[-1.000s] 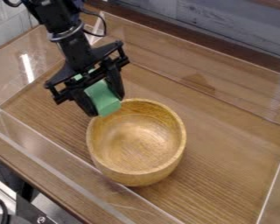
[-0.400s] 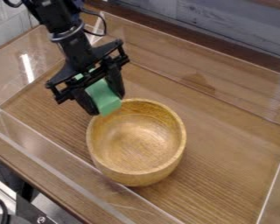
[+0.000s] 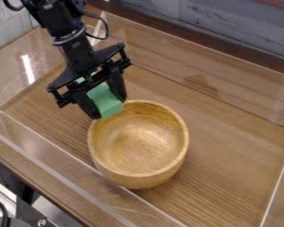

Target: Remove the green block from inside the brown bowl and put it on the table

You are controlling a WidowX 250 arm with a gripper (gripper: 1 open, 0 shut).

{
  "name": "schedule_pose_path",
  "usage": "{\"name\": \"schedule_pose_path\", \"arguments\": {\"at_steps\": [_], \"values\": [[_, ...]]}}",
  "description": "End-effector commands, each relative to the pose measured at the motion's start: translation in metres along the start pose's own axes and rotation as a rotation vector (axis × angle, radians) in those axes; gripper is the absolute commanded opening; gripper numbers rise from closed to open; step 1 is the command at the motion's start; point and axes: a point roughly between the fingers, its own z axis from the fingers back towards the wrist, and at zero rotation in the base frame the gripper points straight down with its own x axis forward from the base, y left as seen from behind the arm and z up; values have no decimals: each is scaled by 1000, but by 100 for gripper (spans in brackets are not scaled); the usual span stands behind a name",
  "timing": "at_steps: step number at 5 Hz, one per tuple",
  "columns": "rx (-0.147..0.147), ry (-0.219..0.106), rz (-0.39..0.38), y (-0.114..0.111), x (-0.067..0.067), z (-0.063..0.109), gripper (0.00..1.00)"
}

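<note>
Nothing moved: hand (image 3: 100,96) tilted steeply down, clamped on green block (image 3: 106,101) above brown bowl (image 3: 138,142) rim.

No text, label, brand, number or sign can be read anywhere in the view.

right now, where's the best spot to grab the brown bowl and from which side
Probably the thick rim on the brown bowl at its right side, from above, one finger inside the wall and one outside. The bowl sits upright and empty, and the hand holding the green block crowds the left rim.
</note>
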Motion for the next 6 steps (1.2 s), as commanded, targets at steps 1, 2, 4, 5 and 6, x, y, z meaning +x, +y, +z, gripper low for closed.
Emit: {"name": "schedule_pose_path", "arguments": {"at_steps": [1,2,4,5,6], "values": [[-30,-28,11,-5,7,8,0],[-33,-27,14,-6,9,9,0],[-37,-26,18,-9,12,10,0],[-38,-24,20,-10,13,10,0],[-39,-24,23,-10,15,9,0]]}}
